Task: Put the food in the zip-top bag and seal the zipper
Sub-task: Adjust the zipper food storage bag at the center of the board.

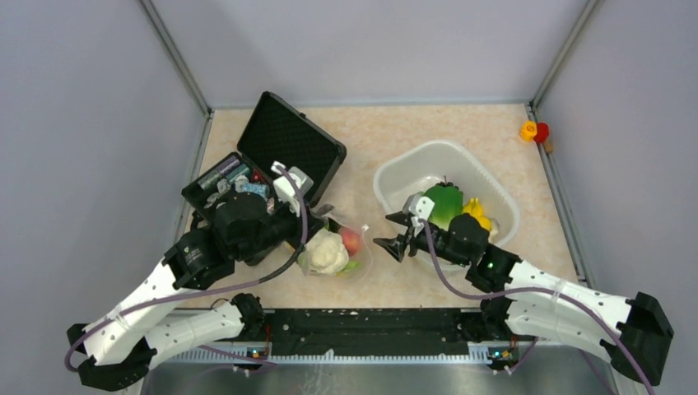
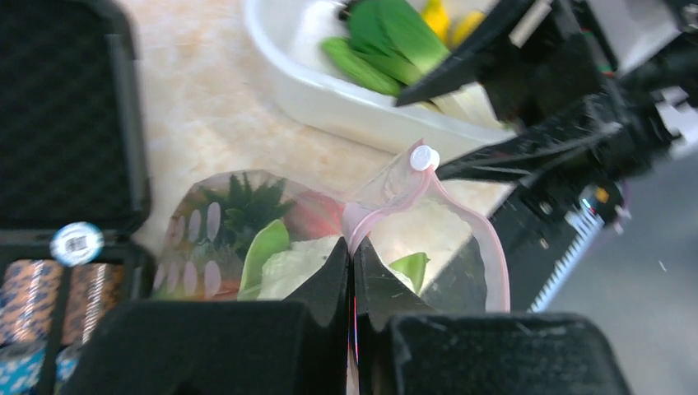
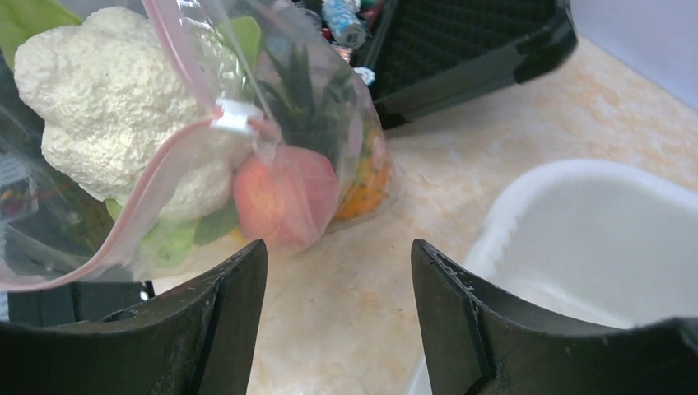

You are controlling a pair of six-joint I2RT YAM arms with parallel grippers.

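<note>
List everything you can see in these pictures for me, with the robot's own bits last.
table: one, beige marbled, under everything
clear bag: one, see-through with a pink strip, left of centre
cauliflower: one, white, inside the bag
peach: one, pink-orange, inside the bag
pineapple: one, dark green top, inside the bag
tub: one, white, right of the bag
leafy stalk: one, green, in the tub
yellow fruit: at least one, in the tub beside the stalk
case: one, black, open, far left, small items inside
small toy: one, orange and red, far right corner
left gripper: black, shut on the bag's pink strip
right gripper: black, open, between bag and tub
</note>
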